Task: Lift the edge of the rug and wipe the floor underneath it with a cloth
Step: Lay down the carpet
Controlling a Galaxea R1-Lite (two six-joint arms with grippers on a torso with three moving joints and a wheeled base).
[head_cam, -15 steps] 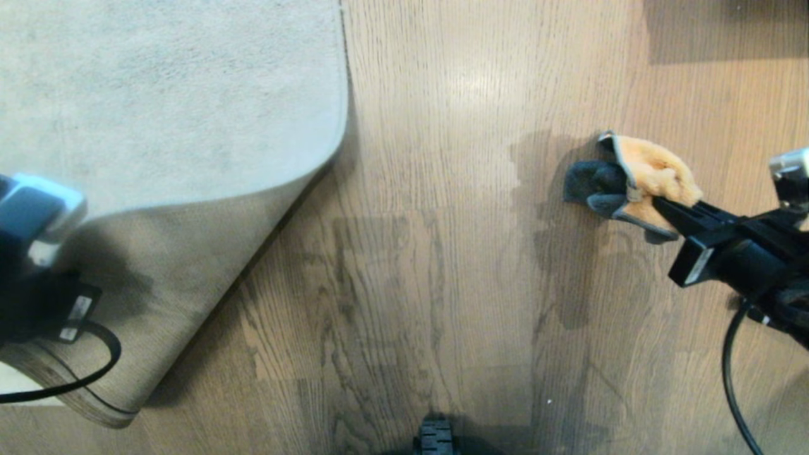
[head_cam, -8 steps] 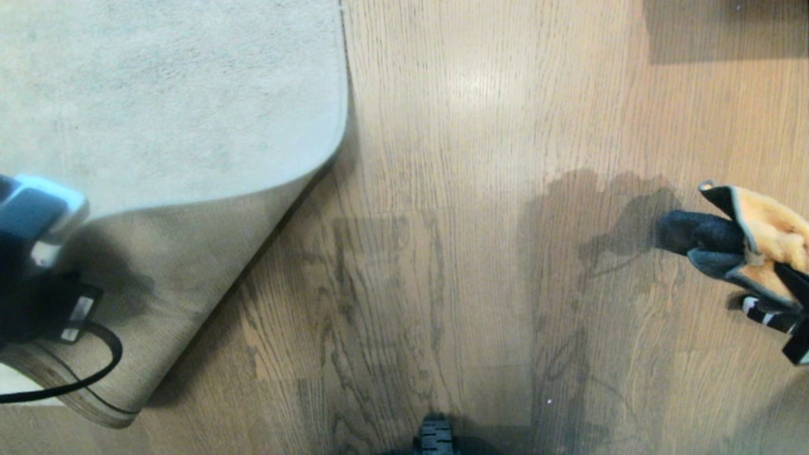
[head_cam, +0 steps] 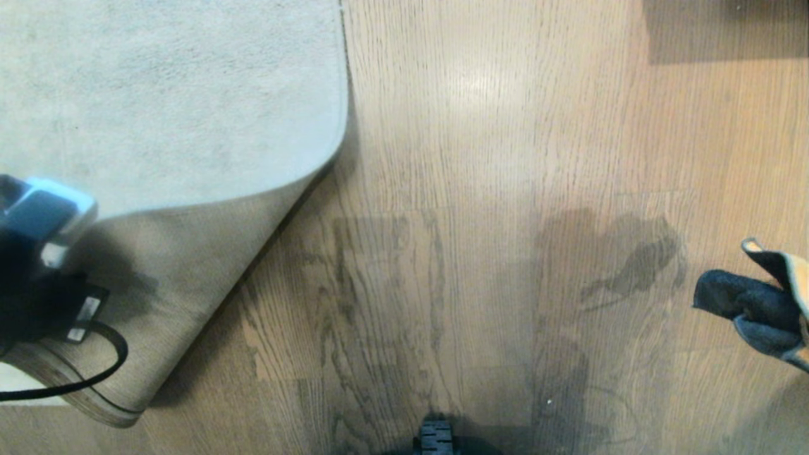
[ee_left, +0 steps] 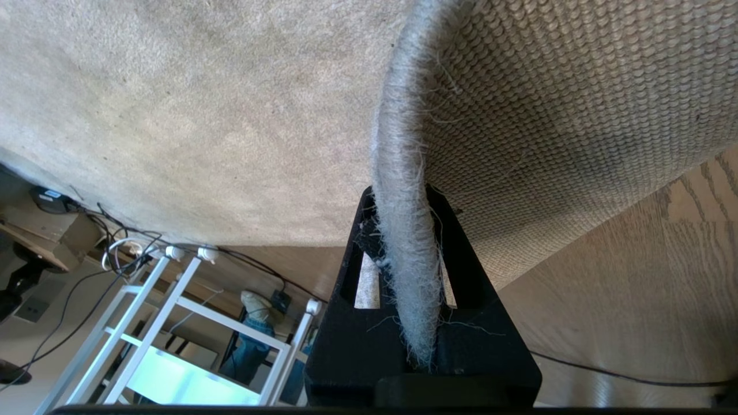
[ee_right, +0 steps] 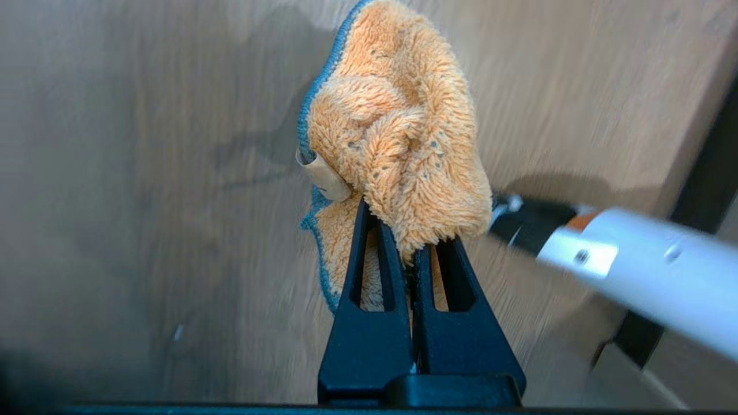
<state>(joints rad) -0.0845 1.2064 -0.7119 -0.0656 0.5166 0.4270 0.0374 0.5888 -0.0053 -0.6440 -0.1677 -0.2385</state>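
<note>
The pale rug [head_cam: 158, 95] lies at the upper left of the head view. Its near corner is lifted and folded back, showing the woven tan backing [head_cam: 183, 265]. My left gripper [ee_left: 402, 202] is shut on the fuzzy rug edge [ee_left: 398, 144] and holds it above the wood floor [head_cam: 442, 189]; its arm [head_cam: 38, 297] shows at the far left. The orange fluffy cloth [ee_right: 398, 127] is pinched in my shut right gripper [ee_right: 406, 242]. In the head view only the cloth's dark grey side [head_cam: 749, 306] and a sliver of its orange side show at the right border, and that gripper is out of frame.
A shadow of the cloth [head_cam: 632, 265] falls on the floor. My base's black part [head_cam: 435, 439] sits at the bottom centre. Beyond the rug are a white metal rack [ee_left: 173, 323], cables and a person's leg [ee_left: 253, 340]. A silver tube [ee_right: 622, 265] lies close to the cloth.
My right gripper has carried the cloth to the right and nearer to me, and the gripper has left the head view. The left gripper still holds the rug edge in the same place.
</note>
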